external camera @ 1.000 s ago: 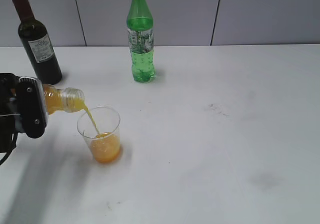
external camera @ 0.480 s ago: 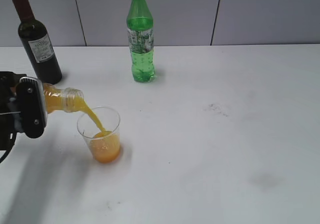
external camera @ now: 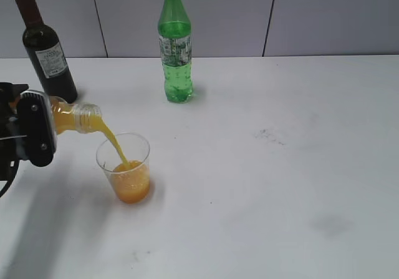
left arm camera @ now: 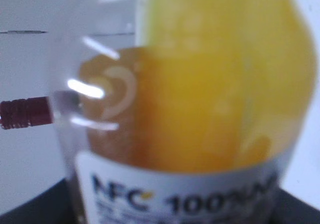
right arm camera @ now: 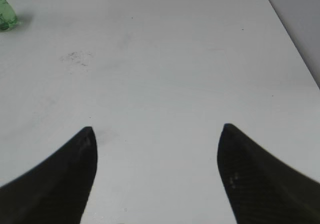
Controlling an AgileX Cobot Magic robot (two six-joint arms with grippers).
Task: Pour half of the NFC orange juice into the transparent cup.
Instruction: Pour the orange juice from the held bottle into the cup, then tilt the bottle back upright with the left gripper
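My left gripper (external camera: 34, 132) is shut on the NFC orange juice (external camera: 75, 117), a small clear bottle held tipped on its side with its open neck to the right. An orange stream runs from the neck into the transparent cup (external camera: 124, 166), which stands on the table just below and holds juice to about half. In the left wrist view the NFC orange juice (left arm camera: 200, 108) fills the frame, its white label at the bottom. My right gripper (right arm camera: 157, 134) is open and empty over bare table; it is out of the exterior view.
A dark wine bottle (external camera: 47, 51) stands at the back left, close behind my left gripper; its red top shows in the left wrist view (left arm camera: 25, 112). A tall green bottle (external camera: 176, 45) with a yellow cap stands at the back centre; its base shows in the right wrist view (right arm camera: 6, 13).
My left gripper has lifted slightly and tipped the bottle further. The stream has thickened and the juice in the cup has risen a little. The right gripper shows no earlier frame.
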